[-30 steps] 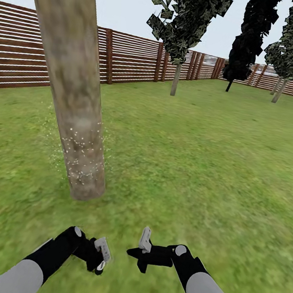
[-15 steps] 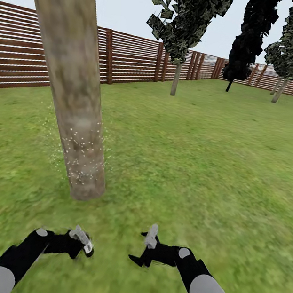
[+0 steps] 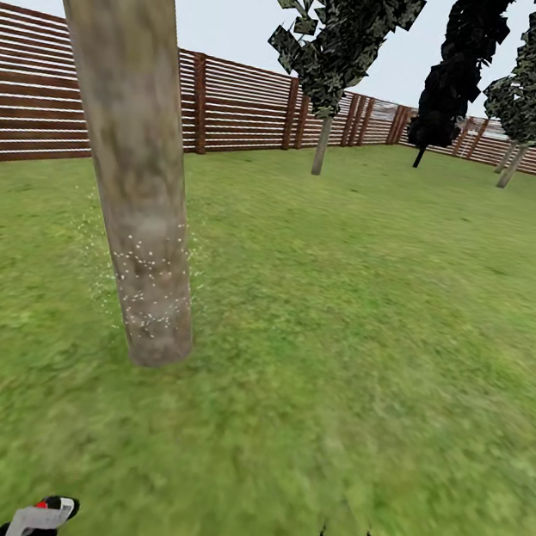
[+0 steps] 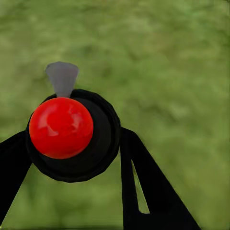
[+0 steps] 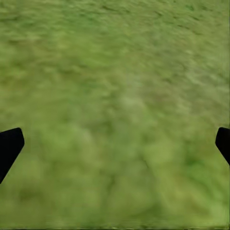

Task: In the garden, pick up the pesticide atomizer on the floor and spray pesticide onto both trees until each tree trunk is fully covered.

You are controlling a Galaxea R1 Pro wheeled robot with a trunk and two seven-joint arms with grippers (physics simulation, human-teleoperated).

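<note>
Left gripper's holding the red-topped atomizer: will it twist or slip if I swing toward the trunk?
Probably rigid: the atomizer looks like hard, glossy plastic. Its round black body, pinched in the left gripper, could rotate or slip, so swing gently. It fits between the fingers, so likely light.

The floor [image 3: 364, 319] is seen as a blurry, mottled green grass lawn, spread out to a brown slatted fence [image 3: 242, 107] by which it is ringed at the back. A thick, leaning tree trunk [image 3: 136, 167] is rooted in the grass on the left, with whitish specks of pesticide [image 3: 150, 283] scattered over its lower part and the grass just beside it. Slimmer trees [image 3: 322, 142] are stood on the lawn farther back, near the fence. In the right wrist view, bare grass is shown.
</note>
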